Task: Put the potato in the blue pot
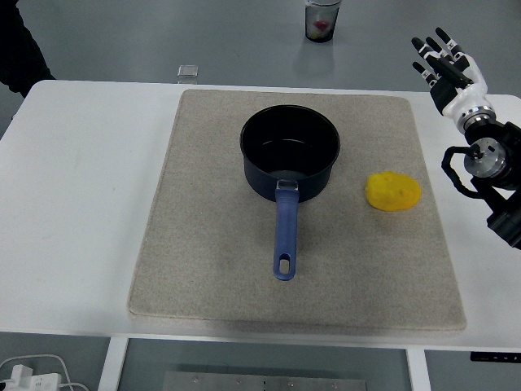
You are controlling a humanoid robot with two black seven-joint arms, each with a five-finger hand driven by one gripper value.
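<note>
A yellow potato [393, 191] lies on the right part of the beige mat [212, 244]. To its left stands the dark blue pot [290, 151], nothing inside it, its blue handle [285, 232] pointing toward the near edge. My right hand [440, 61] is raised at the far right of the table, above and right of the potato, fingers spread and holding nothing. The black right arm [488, 175] comes in from the right edge. The left arm is out of view.
A small clear square object [188, 72] lies at the table's far edge. A cup [322, 19] stands on the floor beyond. A person's dark sleeve [20, 49] shows at the top left. White cables [32, 375] lie below the near left corner.
</note>
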